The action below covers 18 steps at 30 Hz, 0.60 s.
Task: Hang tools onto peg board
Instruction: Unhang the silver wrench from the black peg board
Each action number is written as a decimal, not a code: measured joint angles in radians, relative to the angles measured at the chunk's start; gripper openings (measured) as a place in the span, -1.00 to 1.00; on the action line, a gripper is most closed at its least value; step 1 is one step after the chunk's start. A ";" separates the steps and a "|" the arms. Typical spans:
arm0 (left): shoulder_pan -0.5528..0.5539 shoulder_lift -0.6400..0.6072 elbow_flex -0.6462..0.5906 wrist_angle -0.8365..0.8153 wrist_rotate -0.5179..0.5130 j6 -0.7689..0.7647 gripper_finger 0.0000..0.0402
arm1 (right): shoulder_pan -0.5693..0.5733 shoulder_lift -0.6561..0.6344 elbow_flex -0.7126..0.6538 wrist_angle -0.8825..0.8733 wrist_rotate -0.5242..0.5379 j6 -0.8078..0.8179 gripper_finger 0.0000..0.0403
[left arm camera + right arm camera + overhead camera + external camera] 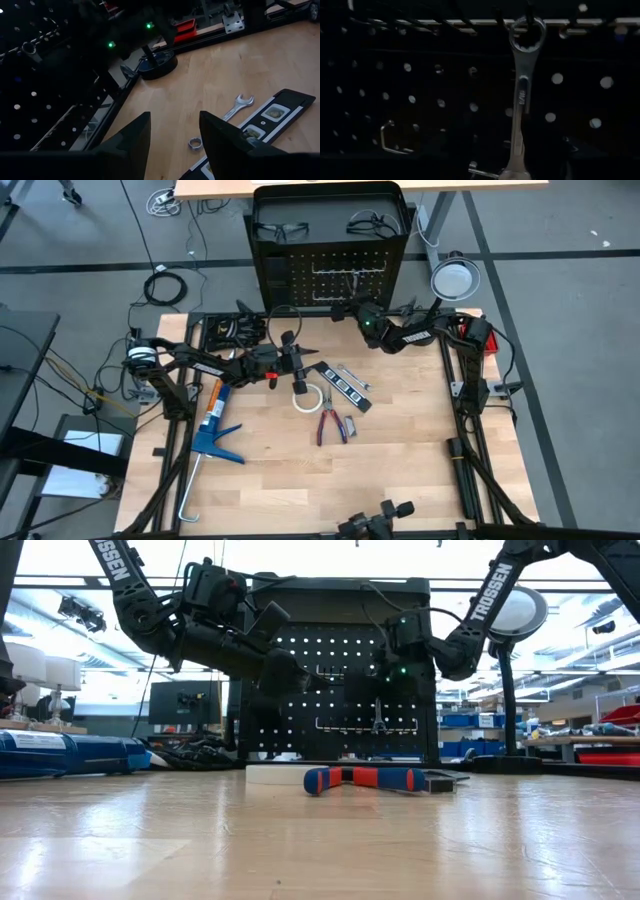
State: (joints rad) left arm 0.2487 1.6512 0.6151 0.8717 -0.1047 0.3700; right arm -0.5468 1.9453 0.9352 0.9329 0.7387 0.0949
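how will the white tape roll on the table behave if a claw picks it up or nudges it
The white tape roll lies flat on the wooden table, so a nudge would probably slide it, not roll it. It looks like a thin open ring, likely light, and one finger could go through the hole. Stood on edge, it would probably roll.

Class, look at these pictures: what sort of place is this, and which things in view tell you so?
Most likely a workshop or robotics lab. A wooden workbench holds pliers and a caulking gun, a peg board carries a hanging wrench, and shelves and monitors fill the room behind.
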 joint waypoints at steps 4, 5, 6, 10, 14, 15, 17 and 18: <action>0.000 0.000 0.000 0.002 0.000 0.000 -0.14 | 0.008 0.000 0.011 0.007 0.005 -0.060 -0.14; 0.000 0.000 0.000 0.004 0.000 0.000 -0.14 | 0.011 0.000 0.011 0.023 0.014 -0.074 -0.14; 0.000 0.000 0.000 0.005 0.000 0.000 -0.14 | 0.013 0.000 0.011 0.040 0.030 -0.085 -0.14; 0.000 0.000 0.000 0.008 0.000 0.000 -0.14 | 0.026 0.000 0.012 0.101 0.058 -0.106 -0.14; 0.000 0.000 0.000 0.008 0.000 0.000 -0.14 | 0.078 0.000 0.013 0.138 0.114 -0.171 -0.14; 0.000 0.000 0.000 0.009 0.000 0.000 -0.14 | 0.093 0.000 0.013 0.144 0.131 -0.181 -0.14; 0.000 0.000 0.000 0.014 0.000 0.000 -0.14 | 0.119 0.000 0.014 0.151 0.143 -0.184 -0.15; 0.000 0.000 0.000 0.016 0.000 0.000 -0.14 | 0.132 0.000 0.023 0.145 0.156 -0.187 -0.15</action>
State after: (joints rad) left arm 0.2485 1.6512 0.6152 0.8875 -0.1047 0.3698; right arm -0.4151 1.9457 0.9580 1.0783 0.8948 -0.0916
